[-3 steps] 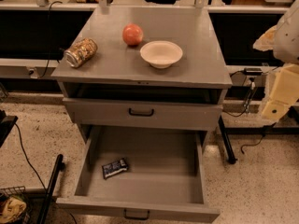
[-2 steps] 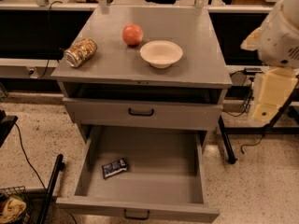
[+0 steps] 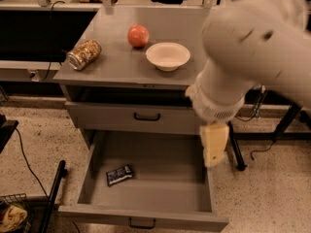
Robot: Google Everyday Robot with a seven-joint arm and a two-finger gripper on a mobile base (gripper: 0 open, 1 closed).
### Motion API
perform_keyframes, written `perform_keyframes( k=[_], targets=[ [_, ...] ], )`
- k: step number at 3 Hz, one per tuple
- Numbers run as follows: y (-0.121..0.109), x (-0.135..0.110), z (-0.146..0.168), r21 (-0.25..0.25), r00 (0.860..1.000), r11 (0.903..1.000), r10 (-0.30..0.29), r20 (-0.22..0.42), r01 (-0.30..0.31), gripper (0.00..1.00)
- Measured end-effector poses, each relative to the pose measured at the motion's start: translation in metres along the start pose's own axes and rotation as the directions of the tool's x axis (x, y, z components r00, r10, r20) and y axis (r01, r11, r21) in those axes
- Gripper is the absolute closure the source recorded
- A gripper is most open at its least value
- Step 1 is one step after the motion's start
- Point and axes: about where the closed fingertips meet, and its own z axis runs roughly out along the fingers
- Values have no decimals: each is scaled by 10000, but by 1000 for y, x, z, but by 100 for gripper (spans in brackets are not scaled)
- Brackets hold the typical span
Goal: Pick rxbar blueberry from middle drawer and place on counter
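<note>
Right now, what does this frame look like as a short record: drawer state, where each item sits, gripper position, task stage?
drawer: middle drawer pulled open
bar: rxbar blueberry lies flat on the drawer floor, front-left part
counter: counter holds a tin can on its side, a red fruit and a white bowl
gripper: gripper hangs over the drawer's right side, well apart from the bar
task stage: bar not yet picked, nothing placed on the counter from the drawer
</note>
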Motion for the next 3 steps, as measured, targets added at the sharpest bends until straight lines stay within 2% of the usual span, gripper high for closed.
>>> perform_keyframes(
  k=[1,2,3],
  targets=[
    [9,-9,27,34,9996,9997,-261,69,261,0],
    [9,-9,27,34,9996,9997,-261,68,261,0],
    [4,-20,39,-93,9976,9982,-587,363,591,0]
  ],
)
